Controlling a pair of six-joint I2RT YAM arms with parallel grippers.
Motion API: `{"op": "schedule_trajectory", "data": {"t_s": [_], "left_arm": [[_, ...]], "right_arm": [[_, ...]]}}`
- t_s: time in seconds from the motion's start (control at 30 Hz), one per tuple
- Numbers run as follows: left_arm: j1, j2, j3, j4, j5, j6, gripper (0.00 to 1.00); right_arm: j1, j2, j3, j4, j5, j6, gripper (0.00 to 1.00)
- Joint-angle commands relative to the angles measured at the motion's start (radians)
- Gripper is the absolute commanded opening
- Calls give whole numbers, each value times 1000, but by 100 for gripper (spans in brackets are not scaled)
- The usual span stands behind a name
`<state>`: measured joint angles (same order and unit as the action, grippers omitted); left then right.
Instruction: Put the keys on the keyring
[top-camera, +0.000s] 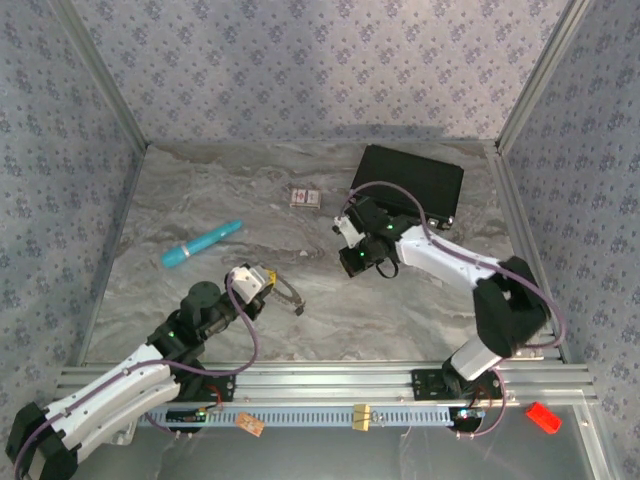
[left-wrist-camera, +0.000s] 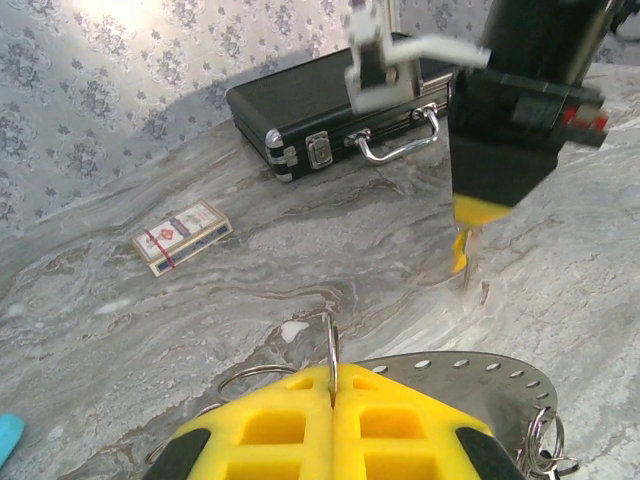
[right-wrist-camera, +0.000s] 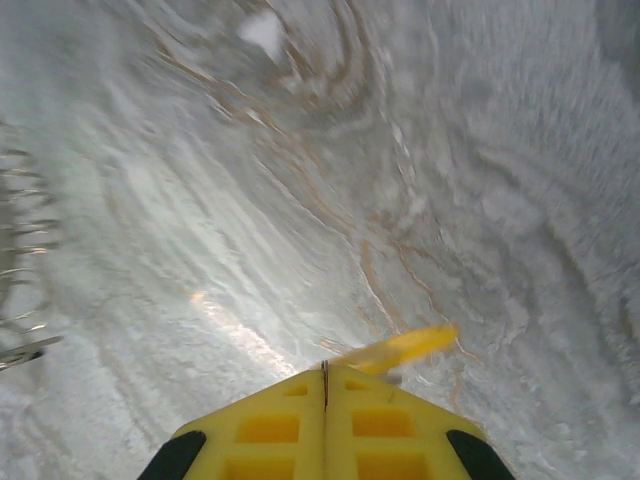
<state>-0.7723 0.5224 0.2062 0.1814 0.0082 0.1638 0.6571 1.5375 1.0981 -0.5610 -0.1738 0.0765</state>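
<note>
While both jaws are clamped shut, key and ring hang apart.
Left jaws pinch the keyring (left-wrist-camera: 332, 342) edge-on over the near tabletop (left-wrist-camera: 300, 250); right jaws hold the yellow key (right-wrist-camera: 400, 348) by one end. Gripped so thinly, the key could twist on contact and slip past the wire.

Soft, even overhead light falls on the grey marbled tabletop (top-camera: 380, 320), with a dim band of shadow along its far edge. From the left wrist, glare whitens the patterned wall (left-wrist-camera: 110, 40) at top left, and the black rectangular case (left-wrist-camera: 320, 100) throws a soft shadow. The right wrist picture is smeared with blur. The yellow-headed key (right-wrist-camera: 400, 350) is soft-edged, and a pale glint streaks the marble.
</note>
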Motion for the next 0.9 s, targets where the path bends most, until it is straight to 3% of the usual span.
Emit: {"op": "schedule_trajectory", "data": {"t_s": [0.0,0.17,0.33,0.6,0.87], "left_arm": [[5,-16,20,65,58,23,0],[5,-1,44,66,158,43,0],[4,35,56,126,284,38,0],[3,145,100,152,382,-5,0],[-10,213,122,155,403,0,0]], "right_arm": [[6,-95,-35,70,-73,-114,0],[14,-222,-73,95,-253,-232,0],[38,-264,-50,45,-342,-310,0],[101,-256,-26,42,-343,-337,0],[156,-224,2,42,-349,-349,0]]}}
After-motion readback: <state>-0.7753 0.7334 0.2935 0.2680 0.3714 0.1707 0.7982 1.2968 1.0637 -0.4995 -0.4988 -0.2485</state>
